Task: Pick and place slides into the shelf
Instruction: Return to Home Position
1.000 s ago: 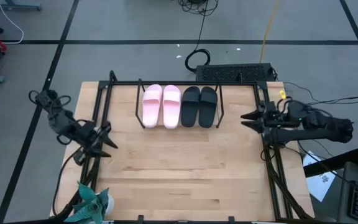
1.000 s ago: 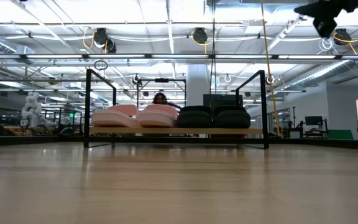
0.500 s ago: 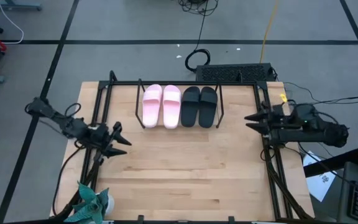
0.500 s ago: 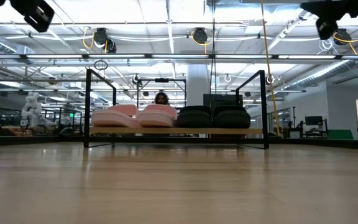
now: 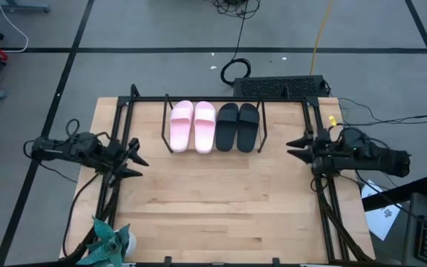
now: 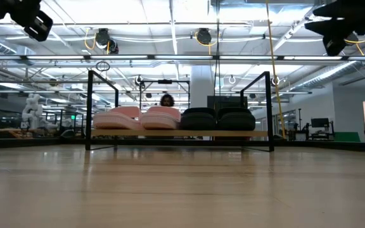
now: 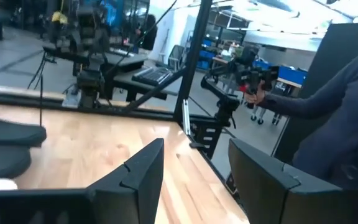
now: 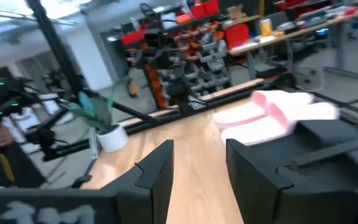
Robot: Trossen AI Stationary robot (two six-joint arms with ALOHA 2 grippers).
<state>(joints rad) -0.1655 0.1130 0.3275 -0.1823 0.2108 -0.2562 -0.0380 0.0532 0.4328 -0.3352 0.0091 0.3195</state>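
Four slides (image 5: 215,126) sit side by side in the shelf (image 5: 213,99), toes pointing to the shelf's back rail. The two pink slides (image 5: 181,127) take the shelf's left half and the two black slides (image 5: 248,126) take its right half. Each one touches or nearly touches its neighbour, and all lie flat on the wooden base. From table height the same row shows between the shelf's upright rods, with the pink pair (image 6: 138,117) beside the black pair (image 6: 217,119). A person's head (image 6: 166,100) shows in the room beyond the shelf. The left gripper (image 5: 136,158) hovers off the shelf's left end, a little in front of it and apart from it. Its fingers are spread and hold nothing, and they point toward the shelf's side. The right gripper (image 5: 290,147) hovers off the shelf's right end, likewise apart from it. Its fingers are also parted and empty and point back toward the shelf. Both grippers hang well above the level of the shelf, high up in the low view. The table (image 5: 221,204) in front of the shelf is bare wood. A potted plant (image 5: 111,239) stands well in front of the shelf, beyond its left end.
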